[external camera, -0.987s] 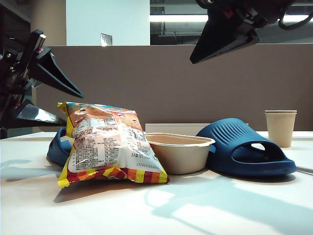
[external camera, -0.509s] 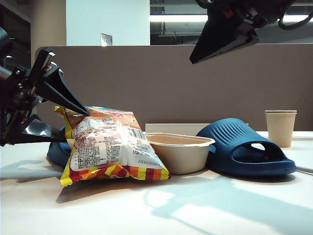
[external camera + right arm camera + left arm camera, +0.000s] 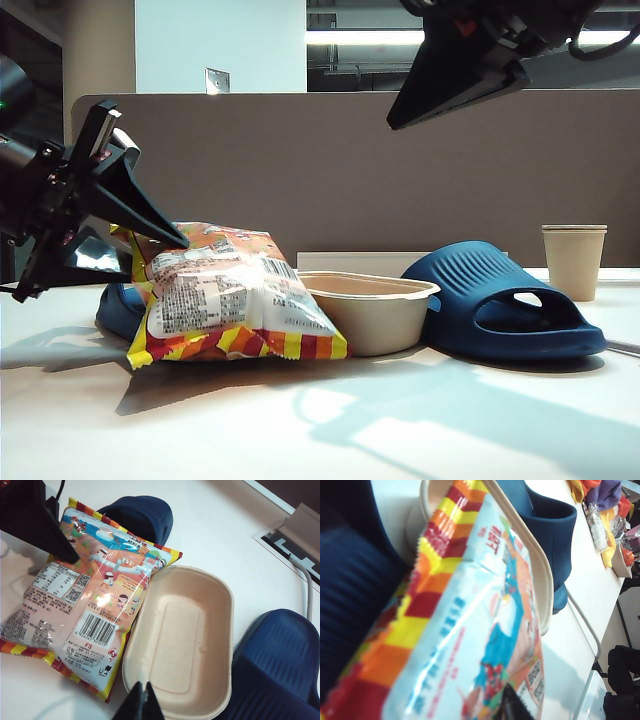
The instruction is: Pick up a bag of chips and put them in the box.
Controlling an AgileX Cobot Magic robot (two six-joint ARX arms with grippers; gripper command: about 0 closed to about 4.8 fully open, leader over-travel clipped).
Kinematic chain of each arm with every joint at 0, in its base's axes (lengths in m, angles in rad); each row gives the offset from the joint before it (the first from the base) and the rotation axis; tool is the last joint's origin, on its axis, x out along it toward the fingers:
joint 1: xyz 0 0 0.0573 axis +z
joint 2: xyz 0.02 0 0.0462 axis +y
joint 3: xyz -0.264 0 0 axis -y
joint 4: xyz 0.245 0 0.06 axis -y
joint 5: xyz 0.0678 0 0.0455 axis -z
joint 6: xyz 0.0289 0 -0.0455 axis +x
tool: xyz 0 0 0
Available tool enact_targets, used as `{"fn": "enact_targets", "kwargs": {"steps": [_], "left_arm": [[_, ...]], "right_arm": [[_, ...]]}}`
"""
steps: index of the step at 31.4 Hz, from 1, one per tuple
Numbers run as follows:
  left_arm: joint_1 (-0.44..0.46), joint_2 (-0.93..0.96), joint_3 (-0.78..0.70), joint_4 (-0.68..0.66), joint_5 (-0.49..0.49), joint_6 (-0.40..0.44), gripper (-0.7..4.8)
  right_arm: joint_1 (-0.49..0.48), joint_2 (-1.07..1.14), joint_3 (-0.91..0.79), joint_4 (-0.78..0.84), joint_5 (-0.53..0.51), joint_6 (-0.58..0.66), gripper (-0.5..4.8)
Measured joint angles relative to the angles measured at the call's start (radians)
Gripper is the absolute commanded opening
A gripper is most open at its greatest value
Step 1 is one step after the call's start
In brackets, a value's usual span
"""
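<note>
The bag of chips (image 3: 235,300) lies on the table with its right end against the beige box (image 3: 372,318), which is empty (image 3: 180,630). My left gripper (image 3: 158,255) straddles the bag's left end. Its upper finger (image 3: 140,205) presses into the bag's top and its lower finger sits under the edge, closing on the bag. In the left wrist view the bag (image 3: 470,630) fills the middle of the picture, with one dark fingertip (image 3: 512,706) against it. My right gripper (image 3: 400,122) hangs shut high above the box, its tips (image 3: 142,700) over the box's near rim.
One blue slipper (image 3: 500,305) lies right of the box, touching it. Another blue slipper (image 3: 118,308) lies behind the bag's left end. A tan paper cup (image 3: 573,260) stands at the far right. A cable slot (image 3: 287,540) is set into the table behind the box.
My left gripper came down and to the right onto the bag's left end and its jaws narrowed. The bag flattened and its top corner sank. The right arm stayed still.
</note>
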Motion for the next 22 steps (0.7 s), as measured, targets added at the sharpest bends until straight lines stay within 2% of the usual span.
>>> {"fn": "enact_targets", "kwargs": {"steps": [3, 7, 14, 22], "left_arm": [[0.000, 0.005, 0.000, 0.011, 0.001, 0.000, 1.15], [0.000, 0.021, 0.000, 0.019, 0.003, -0.003, 1.02], [0.001, 0.051, 0.001, 0.038, 0.005, -0.005, 0.03], [0.003, 0.063, 0.001, 0.053, 0.011, -0.008, -0.06]], "right_arm": [[0.000, 0.000, 0.000, 0.000, 0.000, 0.000, -0.05], [0.000, 0.000, 0.000, 0.000, 0.000, 0.000, -0.05], [0.000, 0.000, 0.000, 0.000, 0.000, 0.000, -0.05], [0.000, 0.000, 0.000, 0.000, 0.000, 0.000, -0.05]]}}
